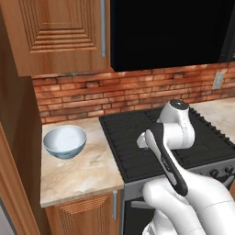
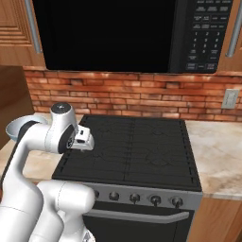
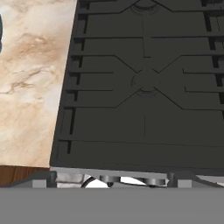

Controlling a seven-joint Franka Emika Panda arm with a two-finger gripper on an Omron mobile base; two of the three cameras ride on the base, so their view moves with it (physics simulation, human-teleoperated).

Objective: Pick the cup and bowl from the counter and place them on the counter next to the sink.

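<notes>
Looking down through the hand camera, I see black stove (image 3: 146, 83) grates, counter (image 3: 30, 87) at nine o'clock. My gripper (image 2: 84, 140) hangs released, grasping nothing. From the left base camera, the bowl (image 1: 64, 141) sits at nine o'clock on that counter.

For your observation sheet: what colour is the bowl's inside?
Plain white; the bowl shows best in the left base view.

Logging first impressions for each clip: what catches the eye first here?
The white arm looms in the foreground over the black stove top. The bowl, white inside and blue-grey outside, sits alone on the beige counter left of the stove. Red brick wall runs behind, under a black microwave.
</notes>
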